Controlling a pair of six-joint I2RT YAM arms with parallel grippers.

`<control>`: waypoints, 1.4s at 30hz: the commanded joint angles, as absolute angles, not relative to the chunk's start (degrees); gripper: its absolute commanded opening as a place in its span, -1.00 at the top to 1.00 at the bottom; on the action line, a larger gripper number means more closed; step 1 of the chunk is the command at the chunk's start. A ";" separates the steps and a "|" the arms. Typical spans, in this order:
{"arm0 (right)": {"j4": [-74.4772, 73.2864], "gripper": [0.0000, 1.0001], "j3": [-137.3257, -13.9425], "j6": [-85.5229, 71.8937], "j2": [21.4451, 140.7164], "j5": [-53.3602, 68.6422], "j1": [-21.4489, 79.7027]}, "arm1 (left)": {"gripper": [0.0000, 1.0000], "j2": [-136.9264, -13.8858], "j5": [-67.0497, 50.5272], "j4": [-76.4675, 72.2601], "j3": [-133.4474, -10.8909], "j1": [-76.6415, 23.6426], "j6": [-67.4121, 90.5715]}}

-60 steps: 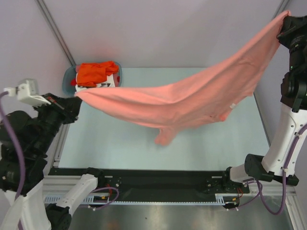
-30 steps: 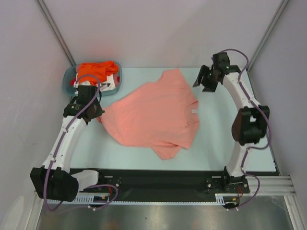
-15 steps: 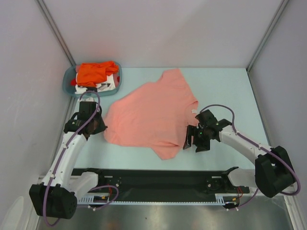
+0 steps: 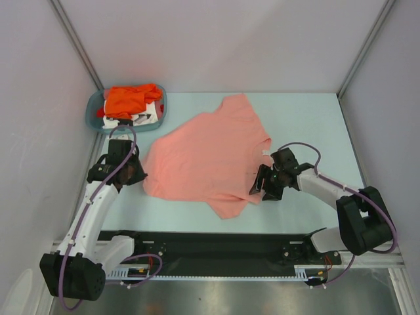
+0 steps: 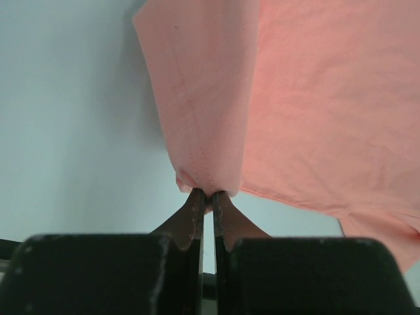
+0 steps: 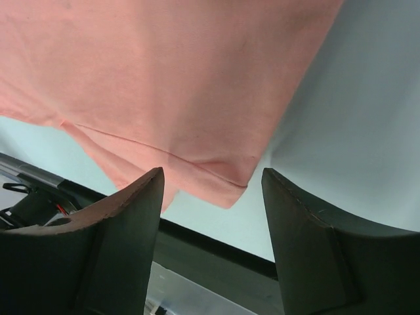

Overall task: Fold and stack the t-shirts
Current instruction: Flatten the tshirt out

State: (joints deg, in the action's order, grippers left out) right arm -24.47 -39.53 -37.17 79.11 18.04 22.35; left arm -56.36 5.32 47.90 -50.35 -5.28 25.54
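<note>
The salmon-pink t-shirt (image 4: 207, 157) lies spread flat on the table. My left gripper (image 4: 139, 176) is shut on a bunched fold of its left edge, and the left wrist view shows the cloth (image 5: 295, 98) pinched between the tips (image 5: 205, 194). My right gripper (image 4: 258, 186) stands open at the shirt's near right corner. In the right wrist view that corner (image 6: 220, 187) lies between the spread fingers, and nothing is gripped. An orange t-shirt (image 4: 131, 98) sits on a white printed one (image 4: 136, 118) in the basket.
The teal basket (image 4: 92, 111) stands at the far left corner of the table. Grey walls close in both sides and the back. A black rail (image 4: 216, 246) runs along the near edge between the arm bases.
The shirt, first stretched in the air between both grippers, now lies flat. The right gripper let go at the far side, swung to the near right corner, and edged closer to the cloth.
</note>
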 commanded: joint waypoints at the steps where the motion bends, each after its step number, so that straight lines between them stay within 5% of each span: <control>1: -22.15 -0.33 -38.32 -38.76 78.31 19.24 21.19 | 0.92 -56.25 5.71 48.52 -52.56 -5.01 26.89; 7: -19.78 -0.04 -37.44 -39.64 79.80 20.83 20.39 | 0.92 -58.09 6.24 48.69 -53.96 -5.01 26.89; 11: -23.10 0.82 -40.06 -39.29 76.40 20.83 19.08 | 0.93 -59.15 6.24 48.69 -54.84 -5.10 26.98; 13: -28.26 1.00 -41.65 -38.76 73.84 20.66 17.68 | 0.93 -59.33 6.24 48.78 -55.11 -5.10 27.07; 23: -50.72 1.00 -60.98 -34.98 64.24 14.50 11.44 | 0.99 -61.78 7.20 50.80 -57.30 -5.01 25.23; 31: -31.83 1.00 -74.33 -36.13 93.80 23.19 9.14 | 1.00 -67.93 9.67 48.43 -60.82 -4.75 24.35; 36: -37.43 0.13 -91.02 -30.96 107.74 22.44 9.05 | 0.99 -75.04 10.37 46.23 -64.15 -4.57 23.47; 42: -45.70 -0.17 -89.32 -22.08 103.74 13.12 5.72 | 0.99 -77.35 10.55 46.58 -65.48 -4.57 23.29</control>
State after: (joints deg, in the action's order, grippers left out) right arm -41.04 -89.56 -28.38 110.37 19.05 7.92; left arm -78.08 9.17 47.72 -63.24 -5.04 24.36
